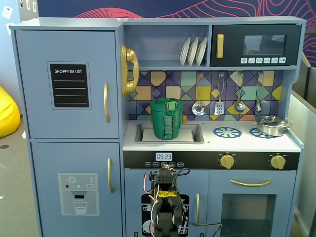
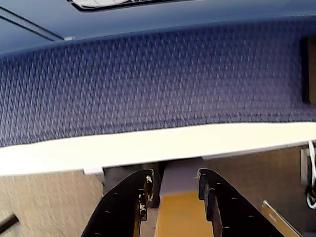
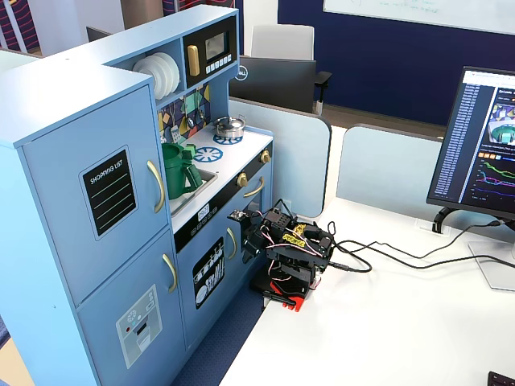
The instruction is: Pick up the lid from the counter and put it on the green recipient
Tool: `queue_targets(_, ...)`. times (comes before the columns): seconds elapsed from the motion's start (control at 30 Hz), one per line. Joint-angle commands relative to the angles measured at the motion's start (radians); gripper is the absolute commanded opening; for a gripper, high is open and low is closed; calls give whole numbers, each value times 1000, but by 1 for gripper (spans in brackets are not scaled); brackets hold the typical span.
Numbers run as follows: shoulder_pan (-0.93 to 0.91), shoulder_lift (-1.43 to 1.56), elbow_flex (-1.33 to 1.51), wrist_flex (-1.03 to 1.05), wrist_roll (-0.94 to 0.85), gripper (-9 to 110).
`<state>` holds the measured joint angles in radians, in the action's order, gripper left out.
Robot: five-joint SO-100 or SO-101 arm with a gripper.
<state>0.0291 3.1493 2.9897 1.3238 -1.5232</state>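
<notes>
The green recipient (image 1: 166,122) stands upright in the recessed sink of the white counter (image 1: 247,142). No green lid shows on top of it. The pot also shows in a fixed view (image 3: 176,173). My arm (image 1: 165,205) is folded low in front of the toy kitchen, on a white desk (image 3: 386,322), well below and apart from the pot. In the wrist view my gripper (image 2: 175,180) is open and empty, with nothing between the fingers (image 2: 148,183); it faces blue carpet and the desk edge.
A low steel pot (image 1: 271,125) with its own lid sits on the right burner. Blue burner rings (image 1: 226,132) are printed on the counter. Utensils (image 1: 219,106) hang on the backsplash. A monitor (image 3: 483,145) and cables (image 3: 402,257) are on the desk.
</notes>
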Motion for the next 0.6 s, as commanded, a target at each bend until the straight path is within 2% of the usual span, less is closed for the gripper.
queue_targets(0.0, -9, 20, 8, 138, 46, 1)
queue_targets(0.57, -25, 29, 8, 209, 11, 2)
